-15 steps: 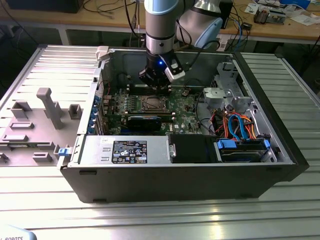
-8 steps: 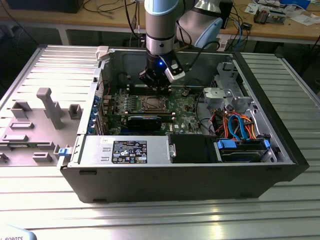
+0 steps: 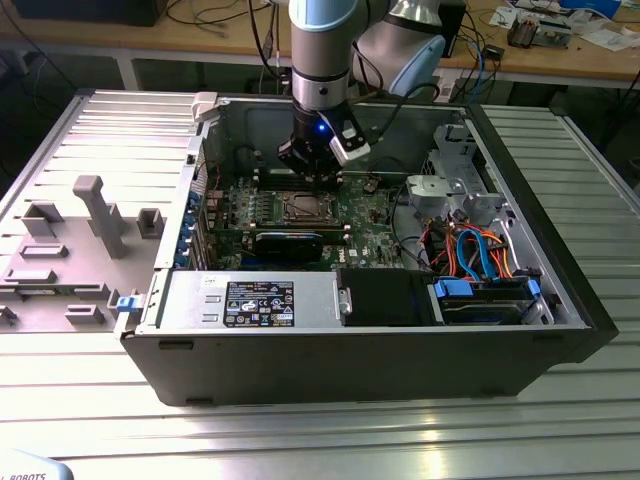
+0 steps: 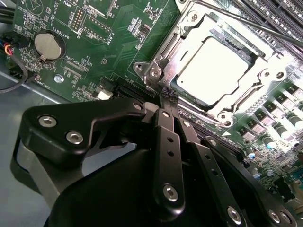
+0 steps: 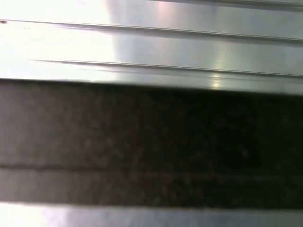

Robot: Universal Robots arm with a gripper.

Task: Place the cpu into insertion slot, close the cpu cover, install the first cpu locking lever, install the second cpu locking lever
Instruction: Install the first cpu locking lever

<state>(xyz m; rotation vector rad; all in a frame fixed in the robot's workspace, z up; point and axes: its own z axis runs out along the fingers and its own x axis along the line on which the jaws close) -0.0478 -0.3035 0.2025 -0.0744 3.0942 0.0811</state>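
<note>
I've got the gripper down inside the open computer case, right at the far edge of the chip socket on the green board. In the second wrist view the two black fingers are pressed together, no gap, tips at the socket's corner beside a thin metal lever. Can't tell whether they pinch anything; nothing visible between them.

The chip sits flat in the socket, its bright metal top showing through the window of the silver cover plate, which lies down over it. A second thin rod runs along the other side of the socket, next to the long black memory slots.

Around it:
- round coin battery on the board, well apart from the socket
- long black card on the near side of the socket in the exterior view
- power supply box with a label along the case's near wall
- bundle of orange and blue cables and a silver drive cage toward the exterior view's right
- grey fixture blocks on the ribbed metal table, at the exterior view's left, outside the case

The arm hides the board strip behind the socket. The gripper body covers the lower half of the second wrist view. First wrist view is a blur (pale ribbed metal over a dark band, can't place it).
</note>
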